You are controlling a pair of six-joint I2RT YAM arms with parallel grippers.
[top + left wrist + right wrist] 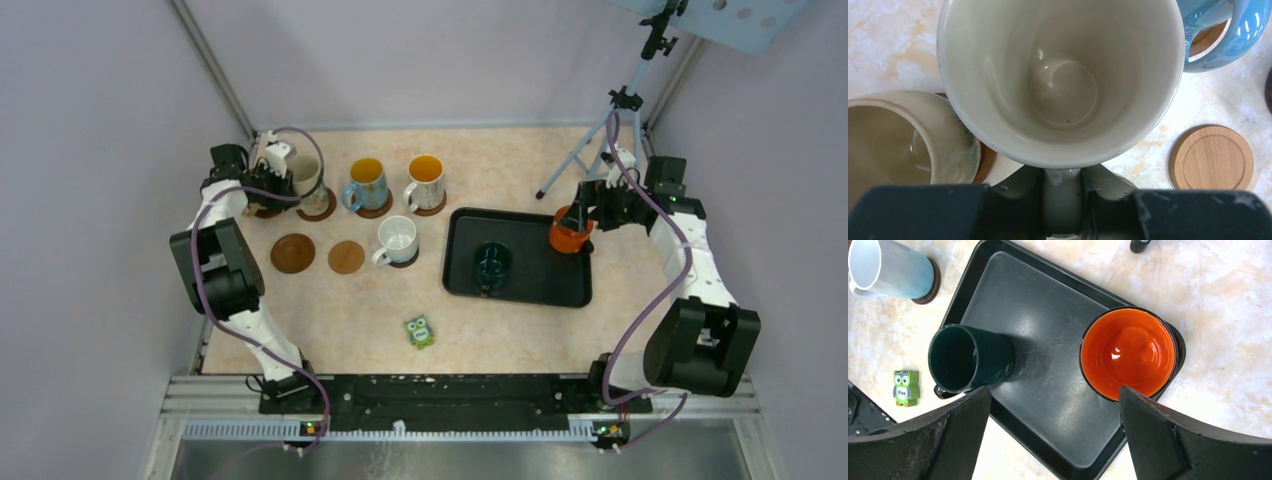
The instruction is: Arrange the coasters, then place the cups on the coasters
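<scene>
- Left tool (1062, 197): black fingers clamped on the handle of a tall cream glazed ceramic mug (1060, 75) at the tabletop's far left. It is above a dark ringed coaster (322, 211); whether the two touch cannot be told.
- Right tool (1053, 405): jaws wide apart, nothing between them, poised over the tray's right end.
- Cream marbled tabletop (520, 160): flat, hard, smooth.
- Black rectangular tray (1013, 305): shallow, raised rim, scuffed matt floor.
- Dark green glossy mug (970, 360): upright inside the tray, near its front edge.
- Small orange-red mug with dark lip (1128, 352): at the tray's far right corner; whether inside or on the rim is unclear.
- Blue-handled mug (366, 183), cream mug with orange inside (425, 181) and plain white mug (396, 238): each upright on a dark coaster. Beige stoneware mug (893, 135): likewise, just beside the held one.
- Handling, mugs: probably rigid, fairly heavy and slippery-glazed, and liable to chip if knocked. Handle or rim wall looks the surest hold.
- Dark brown round wooden coaster (293, 253) and tan round wooden coaster with raised rim (1211, 157): bare, side by side, left of the white mug. Likely light and stiff; lying flat, they offer only a thin edge to pinch.
- Small green owl figure (419, 331): alone near the front.
</scene>
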